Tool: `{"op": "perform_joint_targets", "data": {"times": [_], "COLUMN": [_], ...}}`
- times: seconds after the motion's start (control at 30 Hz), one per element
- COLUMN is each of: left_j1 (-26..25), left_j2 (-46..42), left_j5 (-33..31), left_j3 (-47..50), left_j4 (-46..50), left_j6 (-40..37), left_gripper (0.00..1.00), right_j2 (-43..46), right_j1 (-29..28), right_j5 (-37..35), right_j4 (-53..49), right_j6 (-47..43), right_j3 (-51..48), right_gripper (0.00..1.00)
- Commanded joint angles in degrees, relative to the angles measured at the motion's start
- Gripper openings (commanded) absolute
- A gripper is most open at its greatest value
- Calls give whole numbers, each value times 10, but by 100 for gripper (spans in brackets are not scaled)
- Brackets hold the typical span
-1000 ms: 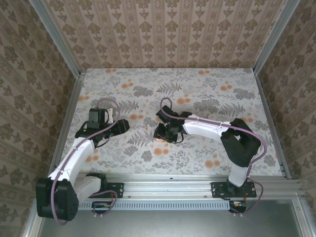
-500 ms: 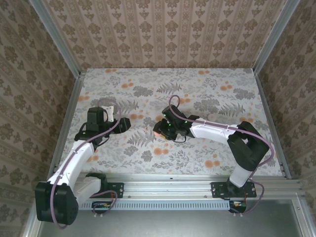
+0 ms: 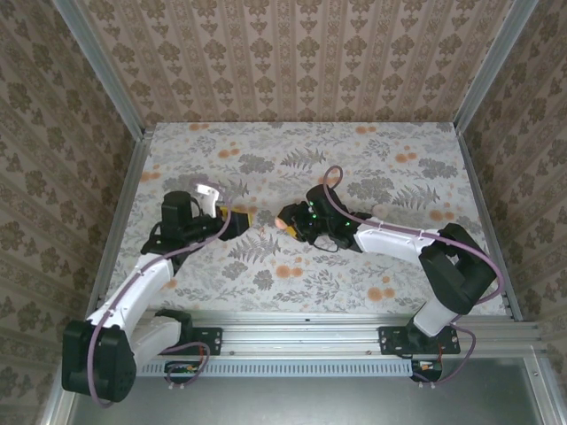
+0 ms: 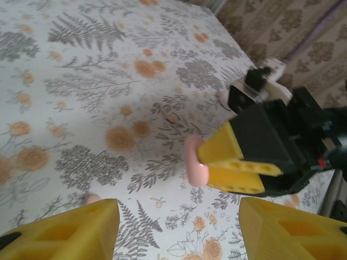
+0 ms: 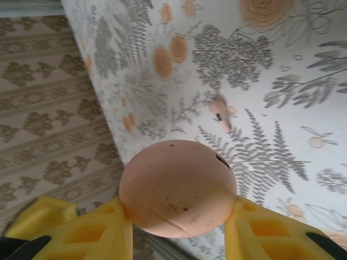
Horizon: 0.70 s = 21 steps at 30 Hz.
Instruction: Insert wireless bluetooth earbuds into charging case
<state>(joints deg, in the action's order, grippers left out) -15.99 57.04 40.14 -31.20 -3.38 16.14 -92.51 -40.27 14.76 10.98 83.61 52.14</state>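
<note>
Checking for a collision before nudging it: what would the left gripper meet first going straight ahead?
Most likely the pink case, held edge-on in the right gripper's shut jaws, directly ahead of the open left gripper. The gap between them is hard to judge.

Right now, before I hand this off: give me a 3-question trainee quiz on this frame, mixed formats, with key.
1. True or false: the left gripper is shut on the charging case.
2. Where is the charging case? A) lying flat on the table; B) clamped between the fingers of the right gripper; C) tucked under the left arm's base.
3. Fill in: in the right wrist view, a small earbud lies on the ____, apart from the charging case.

Key: 1 false, the left gripper is open and holds nothing. 2 B. 3 table.
</note>
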Motion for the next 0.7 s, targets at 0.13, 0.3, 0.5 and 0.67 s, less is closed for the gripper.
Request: {"op": "perform_joint_targets", "data": {"times": [0.13,0.3,0.5,0.67], "left_j1": [-58,-83,-97,-110], "left_j2": [-45,-27,3,29], "left_j5": [-23,-58,-88,-89], "left_j3": [42,46,45,36], "left_j4": [-66,-72,-109,-129], "left_j6": [-78,-86,-66,-60], "left_gripper": [62,62,59,61], "right_j2": [26,25,35,46], "right_j1": [2,1,-1,-3], "right_j5": [28,54,72,75], "right_j4": [82,96,118,126], "right_j6": [37,35,38,42], "right_j3": [-8,-6,-8,-12], "right_gripper": [40,40,40,40]}}
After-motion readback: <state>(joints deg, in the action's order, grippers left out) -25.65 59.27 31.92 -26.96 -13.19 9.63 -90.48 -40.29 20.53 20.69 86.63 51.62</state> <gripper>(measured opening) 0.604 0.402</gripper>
